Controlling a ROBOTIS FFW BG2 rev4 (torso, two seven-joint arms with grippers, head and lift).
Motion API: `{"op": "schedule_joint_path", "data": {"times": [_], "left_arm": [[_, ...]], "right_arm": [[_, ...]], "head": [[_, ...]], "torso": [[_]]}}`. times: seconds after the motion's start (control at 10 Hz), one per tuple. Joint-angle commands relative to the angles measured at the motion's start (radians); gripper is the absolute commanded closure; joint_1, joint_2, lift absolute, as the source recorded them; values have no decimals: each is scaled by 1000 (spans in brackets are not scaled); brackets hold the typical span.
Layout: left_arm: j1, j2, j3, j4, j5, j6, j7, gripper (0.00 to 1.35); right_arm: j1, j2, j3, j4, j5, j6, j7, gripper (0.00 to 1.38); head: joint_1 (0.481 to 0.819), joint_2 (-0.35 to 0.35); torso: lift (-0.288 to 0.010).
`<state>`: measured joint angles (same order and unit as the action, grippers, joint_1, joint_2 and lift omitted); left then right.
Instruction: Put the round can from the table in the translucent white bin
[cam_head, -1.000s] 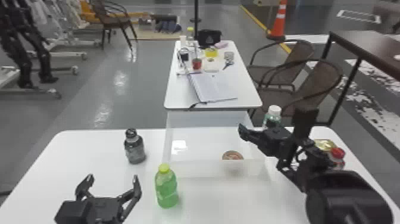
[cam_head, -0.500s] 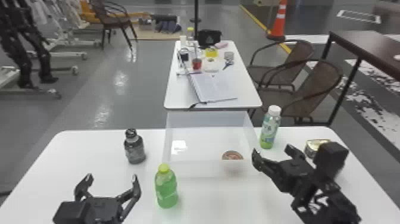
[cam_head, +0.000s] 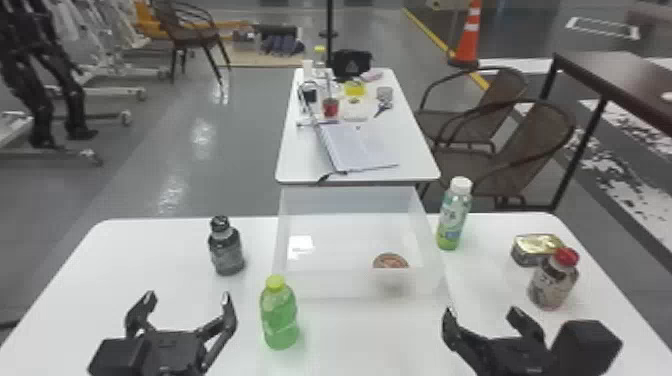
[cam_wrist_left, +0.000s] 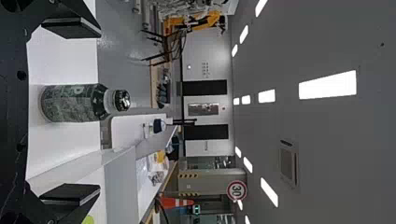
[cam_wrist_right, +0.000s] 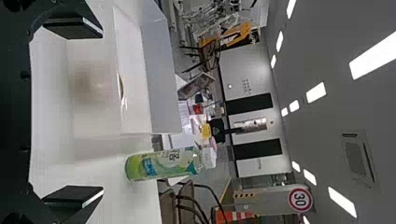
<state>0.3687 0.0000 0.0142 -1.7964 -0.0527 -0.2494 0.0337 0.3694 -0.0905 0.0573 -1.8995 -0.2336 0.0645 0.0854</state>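
Left gripper (cam_head: 188, 300) parked at the table's near edge, fingers spread wide, empty. Green bottle (cam_head: 279, 315) stands between it and translucent white bin (cam_head: 330, 286). Round can (cam_head: 391, 261) sits inside the bin, right of centre by the near wall, round face up. Right gripper (cam_head: 481, 314) is the nearer one, wide and empty; can lies ahead and left of it, past that wall. Looks done; right arm should just back off without clipping the bin.
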Motion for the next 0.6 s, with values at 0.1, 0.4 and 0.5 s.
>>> {"op": "schedule_joint_path", "data": {"times": [0.1, 0.4, 0.5], "left_arm": [[16, -3, 6, -8, -1, 2, 0, 131], [16, -3, 4, -11, -3, 7, -2, 131], [16, -3, 3, -11, -3, 9, -2, 131]], "right_arm": [[63, 5, 1, -12, 37, -63, -41, 116], [80, 41, 3, 2, 69, -118, -92, 116], [80, 41, 3, 2, 77, -120, -93, 116]], "head": [[549, 0], [549, 0], [549, 0]], "torso": [[-100], [-100], [-100]]}}
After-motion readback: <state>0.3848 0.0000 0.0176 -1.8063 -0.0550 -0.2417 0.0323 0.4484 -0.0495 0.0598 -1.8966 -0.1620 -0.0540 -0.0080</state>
